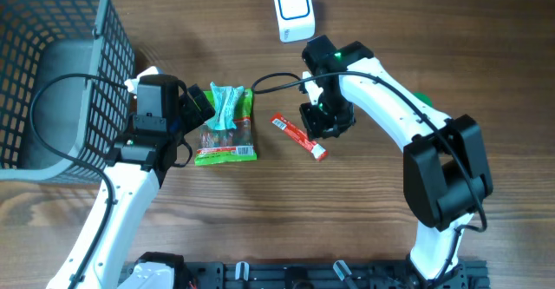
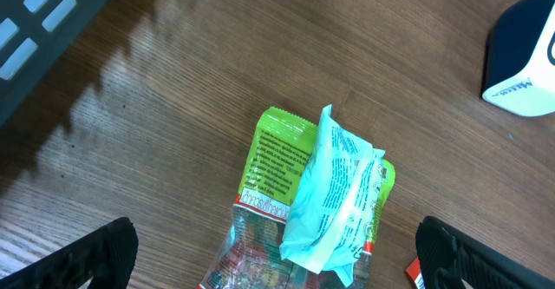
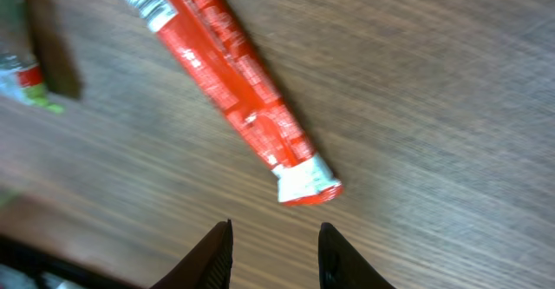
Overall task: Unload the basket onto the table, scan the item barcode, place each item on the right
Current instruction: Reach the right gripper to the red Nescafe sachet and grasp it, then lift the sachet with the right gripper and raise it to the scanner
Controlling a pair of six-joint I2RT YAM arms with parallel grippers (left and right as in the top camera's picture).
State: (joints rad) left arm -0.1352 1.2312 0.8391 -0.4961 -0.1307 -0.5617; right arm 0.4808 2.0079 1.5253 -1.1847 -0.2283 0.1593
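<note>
Risk: right gripper (image 3: 275,237) parted only narrowly, empty, likely to shove red snack stick (image 3: 230,76) aside rather than grip.

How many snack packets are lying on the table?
3: a green bag left of centre, a teal packet lying on top of it, and a red stick to their right. Others may be hidden.

Overhead looks down; wrist views do too, from closer.
</note>
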